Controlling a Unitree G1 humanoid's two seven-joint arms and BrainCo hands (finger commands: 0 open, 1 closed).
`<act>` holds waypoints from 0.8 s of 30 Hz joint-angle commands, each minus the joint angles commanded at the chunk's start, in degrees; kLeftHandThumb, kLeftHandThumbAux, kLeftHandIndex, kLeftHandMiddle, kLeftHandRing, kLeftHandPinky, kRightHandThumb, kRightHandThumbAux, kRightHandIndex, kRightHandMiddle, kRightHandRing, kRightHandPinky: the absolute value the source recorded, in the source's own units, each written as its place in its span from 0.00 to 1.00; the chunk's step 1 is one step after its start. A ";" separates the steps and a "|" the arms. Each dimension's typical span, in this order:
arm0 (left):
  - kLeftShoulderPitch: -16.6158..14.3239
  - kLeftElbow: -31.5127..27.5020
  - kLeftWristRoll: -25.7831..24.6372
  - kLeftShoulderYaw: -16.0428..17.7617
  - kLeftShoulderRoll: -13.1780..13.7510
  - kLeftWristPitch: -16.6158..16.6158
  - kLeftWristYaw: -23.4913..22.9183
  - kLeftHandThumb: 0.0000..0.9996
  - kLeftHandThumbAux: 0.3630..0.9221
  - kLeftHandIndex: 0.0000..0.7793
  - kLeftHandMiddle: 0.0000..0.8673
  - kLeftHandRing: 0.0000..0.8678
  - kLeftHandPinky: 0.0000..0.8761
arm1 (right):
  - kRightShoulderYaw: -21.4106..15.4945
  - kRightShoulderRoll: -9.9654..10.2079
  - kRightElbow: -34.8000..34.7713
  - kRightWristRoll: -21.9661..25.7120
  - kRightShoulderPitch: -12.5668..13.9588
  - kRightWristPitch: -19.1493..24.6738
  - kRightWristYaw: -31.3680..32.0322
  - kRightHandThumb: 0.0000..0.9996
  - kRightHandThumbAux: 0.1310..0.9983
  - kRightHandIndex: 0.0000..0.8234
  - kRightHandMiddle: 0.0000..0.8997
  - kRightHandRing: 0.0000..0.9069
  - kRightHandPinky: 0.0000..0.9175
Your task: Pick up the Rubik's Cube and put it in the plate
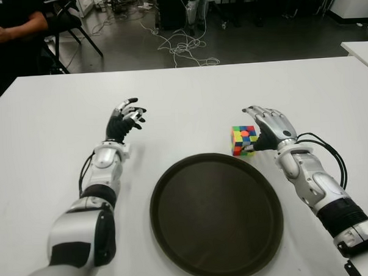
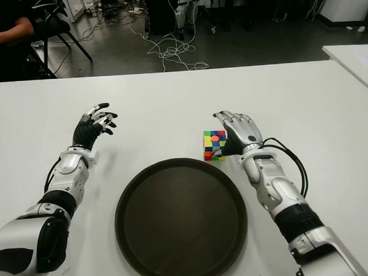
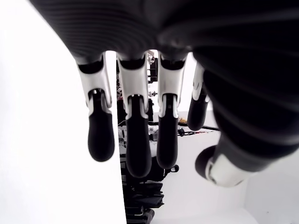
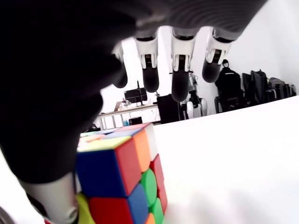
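Note:
The Rubik's Cube (image 1: 244,140) stands on the white table (image 1: 49,131), just beyond the far right rim of the dark round plate (image 1: 176,236). My right hand (image 1: 260,125) is right beside the cube on its right, fingers (image 4: 180,79) stretched out above it and open. In the right wrist view the cube (image 4: 119,177) sits under the palm with the thumb (image 4: 51,196) next to it; the fingers are not closed on it. My left hand (image 1: 131,113) hovers open to the left of the plate, fingers (image 3: 135,140) relaxed and holding nothing.
A person (image 1: 8,35) sits beyond the table's far left corner beside a chair. Cables (image 1: 180,49) lie on the floor behind the table. Another white table's corner (image 1: 360,51) shows at the far right.

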 joint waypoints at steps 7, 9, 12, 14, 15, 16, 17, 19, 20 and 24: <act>-0.08 0.02 0.06 -0.07 -0.01 0.44 0.26 0.15 0.60 0.29 0.47 0.58 0.64 | -0.23 0.46 0.48 0.43 -0.23 1.00 -0.12 0.00 0.74 0.16 0.17 0.16 0.11; -0.09 0.02 0.10 -0.12 0.01 0.49 0.24 0.15 0.60 0.28 0.48 0.58 0.64 | -0.26 0.52 0.52 0.58 -0.25 1.11 -0.14 0.00 0.74 0.16 0.17 0.17 0.11; -0.05 0.00 0.19 -0.27 0.06 0.25 0.02 0.15 0.59 0.28 0.48 0.58 0.64 | -0.21 0.49 0.62 0.97 -0.32 1.08 0.02 0.00 0.74 0.16 0.17 0.17 0.12; -0.04 -0.02 0.17 -0.31 0.08 0.11 -0.17 0.14 0.59 0.29 0.48 0.58 0.64 | -0.06 0.35 0.66 1.13 -0.38 0.98 0.19 0.00 0.74 0.16 0.17 0.17 0.12; -0.04 -0.04 0.10 -0.29 0.06 0.09 -0.28 0.14 0.59 0.29 0.49 0.58 0.64 | 0.03 0.21 0.62 1.18 -0.41 0.88 0.40 0.00 0.74 0.17 0.17 0.17 0.12; -0.04 -0.05 0.04 -0.27 0.04 0.09 -0.34 0.13 0.60 0.29 0.49 0.58 0.64 | 0.08 0.12 0.59 1.22 -0.42 0.81 0.53 0.00 0.74 0.17 0.17 0.17 0.12; -0.05 -0.07 -0.04 -0.23 0.01 0.13 -0.41 0.13 0.60 0.30 0.49 0.59 0.64 | 0.14 0.04 0.48 1.25 -0.41 0.83 0.78 0.00 0.74 0.17 0.17 0.17 0.12; -0.07 -0.09 -0.13 -0.19 -0.03 0.18 -0.46 0.13 0.61 0.29 0.50 0.59 0.65 | 0.18 -0.03 0.36 1.29 -0.39 0.90 1.04 0.00 0.74 0.17 0.18 0.17 0.12; -0.07 -0.13 -0.22 -0.13 -0.08 0.19 -0.50 0.13 0.62 0.29 0.50 0.59 0.65 | 0.19 -0.02 0.34 1.34 -0.43 1.03 1.34 0.00 0.74 0.17 0.18 0.17 0.12; -0.04 -0.26 -0.48 0.04 -0.27 0.15 -0.66 0.13 0.61 0.30 0.51 0.60 0.66 | 0.21 -0.06 0.79 1.52 -0.58 0.68 1.80 0.00 0.74 0.16 0.17 0.16 0.12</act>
